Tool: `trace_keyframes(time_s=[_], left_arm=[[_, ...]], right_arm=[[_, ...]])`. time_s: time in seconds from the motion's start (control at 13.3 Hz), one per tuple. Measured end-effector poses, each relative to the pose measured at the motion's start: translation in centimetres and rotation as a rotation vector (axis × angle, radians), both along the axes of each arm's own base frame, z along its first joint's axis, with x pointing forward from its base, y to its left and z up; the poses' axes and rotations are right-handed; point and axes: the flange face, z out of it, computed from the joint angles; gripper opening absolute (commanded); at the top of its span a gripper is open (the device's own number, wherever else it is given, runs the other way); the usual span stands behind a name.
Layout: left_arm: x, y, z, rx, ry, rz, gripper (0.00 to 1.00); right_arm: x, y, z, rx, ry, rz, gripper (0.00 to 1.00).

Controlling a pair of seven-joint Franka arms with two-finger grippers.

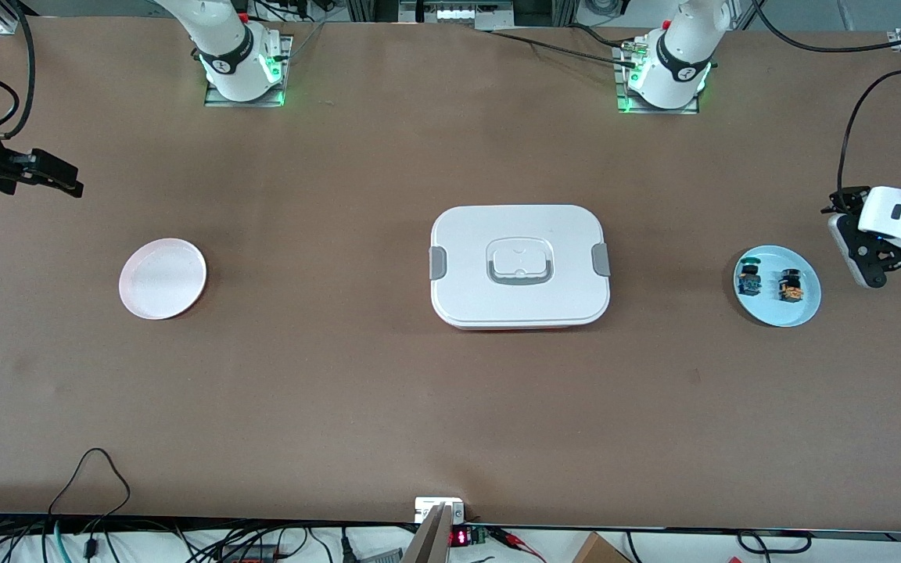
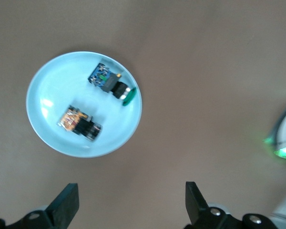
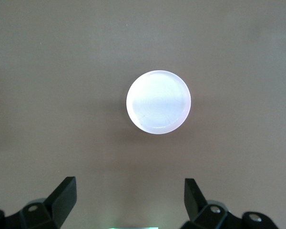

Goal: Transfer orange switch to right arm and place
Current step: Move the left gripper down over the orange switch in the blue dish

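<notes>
The orange switch (image 1: 791, 286) lies on a light blue plate (image 1: 779, 314) toward the left arm's end of the table. It lies beside a similar switch with a blue-green body (image 1: 749, 279). In the left wrist view, the orange switch (image 2: 78, 124) and the blue-green switch (image 2: 109, 82) both lie on that plate (image 2: 52, 90). My left gripper (image 1: 869, 266) hovers open and empty over the table just beside the plate; it also shows in the left wrist view (image 2: 132, 205). My right gripper (image 1: 67, 184) is open and empty, high over the right arm's end of the table; it also shows in the right wrist view (image 3: 130, 202).
A pale pink plate (image 1: 163, 278) lies toward the right arm's end and shows in the right wrist view (image 3: 158, 102). A closed white lunch box with grey clips (image 1: 519, 266) sits at the table's middle. Cables hang along the front edge.
</notes>
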Motion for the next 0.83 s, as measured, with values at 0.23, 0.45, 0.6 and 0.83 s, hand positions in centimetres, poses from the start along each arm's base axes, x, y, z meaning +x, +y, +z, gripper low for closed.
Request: trace_keyframes(time_s=[0.23,0.45,0.6,0.83], left_arm=[[-0.9,1.4,-3.0,-0.041,-0.077,-0.159,1.00],[-1.0,0.7,-4.7,-0.057,-0.136,-0.286,1.00],[-1.0,0.3,-5.9,-0.073,-0.161,-0.388,1.00],[-0.9,0.4,-8.7,-0.116,-0.166,-0.539,1.00]], right_arm=[[-0.1,0.0,0.0,0.000,0.006,0.000,1.00],[-0.1,0.0,0.0,0.000,0.006,0.001,1.00],[-0.1,0.1,-0.1,0.000,0.007,0.001,1.00],[-0.1,0.1,-0.1,0.000,0.009,0.001,1.00]])
